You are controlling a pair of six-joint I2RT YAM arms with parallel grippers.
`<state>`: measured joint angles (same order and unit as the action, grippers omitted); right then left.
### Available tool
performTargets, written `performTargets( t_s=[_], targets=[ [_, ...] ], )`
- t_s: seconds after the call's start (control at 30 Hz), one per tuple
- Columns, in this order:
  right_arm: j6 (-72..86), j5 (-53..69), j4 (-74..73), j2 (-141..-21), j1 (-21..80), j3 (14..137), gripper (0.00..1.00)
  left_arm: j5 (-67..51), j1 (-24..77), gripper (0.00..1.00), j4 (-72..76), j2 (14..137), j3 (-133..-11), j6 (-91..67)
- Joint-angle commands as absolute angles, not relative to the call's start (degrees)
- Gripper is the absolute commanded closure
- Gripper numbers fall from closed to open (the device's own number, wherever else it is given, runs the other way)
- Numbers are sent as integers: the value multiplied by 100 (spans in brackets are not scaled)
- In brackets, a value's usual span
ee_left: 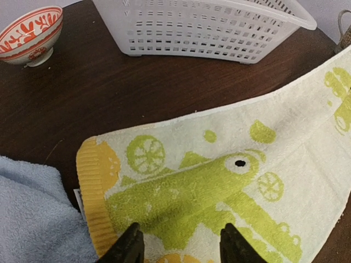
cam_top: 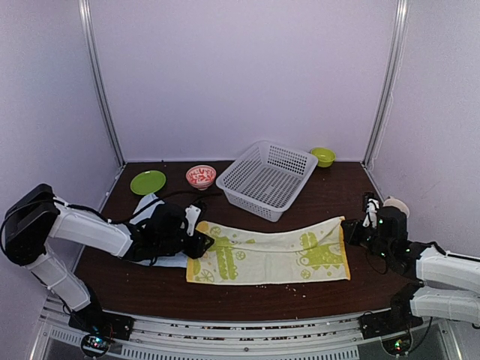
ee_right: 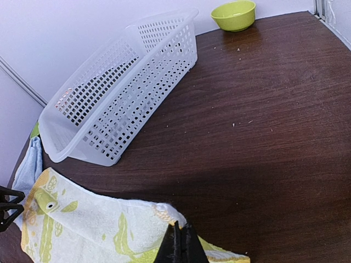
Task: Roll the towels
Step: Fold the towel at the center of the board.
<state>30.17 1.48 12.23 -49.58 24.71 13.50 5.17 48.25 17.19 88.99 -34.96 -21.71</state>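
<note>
Two grippers are noted on the lime-green printed cloth towel (cam_top: 270,255) spread flat on the dark wooden table (cam_top: 135,281): right gripper (ee_right: 180,245) clamped on one corner, left gripper (ee_left: 184,242) parted over the opposite hem, where a tight, square first turn is advised.

Printed towel (cam_top: 270,259): pale cream ground, lime-green cartoon crocodiles and citrus slices, orange-yellow ribbed band at the short edge. Plain towel (ee_left: 33,213): pale blue. Basket (cam_top: 266,180): white mesh. Plate (cam_top: 148,182): bright green. Small bowl (cam_top: 200,177): white with red-orange pattern. Far bowl (cam_top: 323,156): lime green. Table (cam_top: 352,191): dark brown wood grain.
</note>
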Motion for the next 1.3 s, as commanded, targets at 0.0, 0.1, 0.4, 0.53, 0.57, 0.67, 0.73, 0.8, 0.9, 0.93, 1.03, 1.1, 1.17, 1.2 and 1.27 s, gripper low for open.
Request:
performTargets(
  t_s=[0.0, 0.1, 0.4, 0.53, 0.57, 0.67, 0.73, 0.8, 0.9, 0.93, 1.03, 1.1, 1.17, 1.2, 1.27],
  targets=[
    [3014, 198, 1181, -4877, 2439, 1325, 100, 705, 4607, 46, 1543, 8530, -3671, -2165],
    [3059, 219, 1162, -4877, 2436, 1337, 100, 841, 4374, 44, 878, 8510, -4067, -2232],
    [3111, 331, 1319, -5079, 2439, 1381, 100, 871, 4064, 46, -1045, 9803, -6069, -2459],
    [3087, 372, 1345, -5136, 2439, 1401, 100, 843, 4037, 49, -1553, 10406, -6650, -2505],
    [3079, 384, 1345, -5138, 2437, 1405, 100, 847, 4023, 50, -1651, 10527, -6752, -2532],
    [3072, 408, 1333, -5128, 2439, 1413, 100, 782, 3910, 50, -1822, 10824, -6916, -2669],
    [3075, 425, 1334, -5116, 2443, 1412, 100, 742, 3829, 50, -1889, 10962, -6978, -2738],
    [3087, 437, 1339, -5115, 2438, 1396, 100, 678, 3774, 50, -1931, 11083, -7039, -2763],
    [3106, 448, 1369, -5121, 2441, 1370, 100, 609, 3714, 50, -1982, 11235, -7151, -2771],
    [3107, 449, 1374, -5130, 2442, 1363, 100, 595, 3703, 50, -1991, 11271, -7185, -2760],
    [3125, 457, 1402, -5143, 2439, 1350, 100, 531, 3692, 50, -2040, 11383, -7298, -2743],
    [3131, 457, 1414, -5158, 2443, 1354, 100, 490, 3699, 51, -2068, 11460, -7357, -2734],
    [3130, 450, 1414, -5151, 2442, 1353, 100, 439, 3698, 53, -2092, 11530, -7403, -2718],
    [3129, 449, 1415, -5150, 2448, 1361, 100, 421, 3693, 54, -2097, 11558, -7408, -2716],
    [3128, 448, 1406, -5150, 2440, 1356, 100, 388, 3693, 57, -2108, 11606, -7401, -2704]
  ],
)
